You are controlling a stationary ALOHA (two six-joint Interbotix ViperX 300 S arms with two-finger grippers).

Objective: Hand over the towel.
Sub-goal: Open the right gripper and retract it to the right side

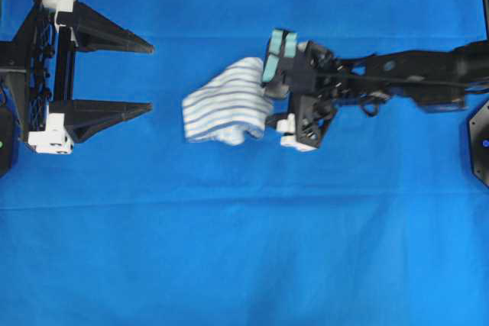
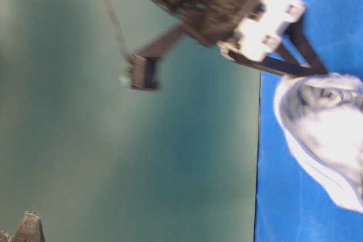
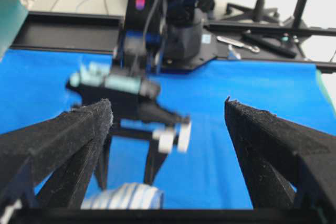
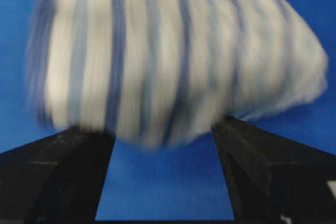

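Observation:
The towel (image 1: 228, 101) is a bunched white cloth with blue-grey stripes, lying on the blue sheet at the middle. My right gripper (image 1: 261, 103) reaches in from the right, its fingertips hidden in the towel's right edge. In the right wrist view the towel (image 4: 173, 56) is blurred and covers both fingertips of the gripper (image 4: 163, 125), whose jaws stand wide apart. My left gripper (image 1: 150, 78) is open and empty, a short gap left of the towel. In the left wrist view its jaws (image 3: 168, 103) frame the towel (image 3: 123, 199) and the right gripper (image 3: 128, 174) straddling it.
The large blue sheet (image 1: 244, 250) covers the table. A green wall (image 2: 113, 140) shows in the table-level view, with the towel (image 2: 329, 134) below the right gripper (image 2: 317, 73). Arm bases and tools lie past the sheet's far edge (image 3: 247, 43).

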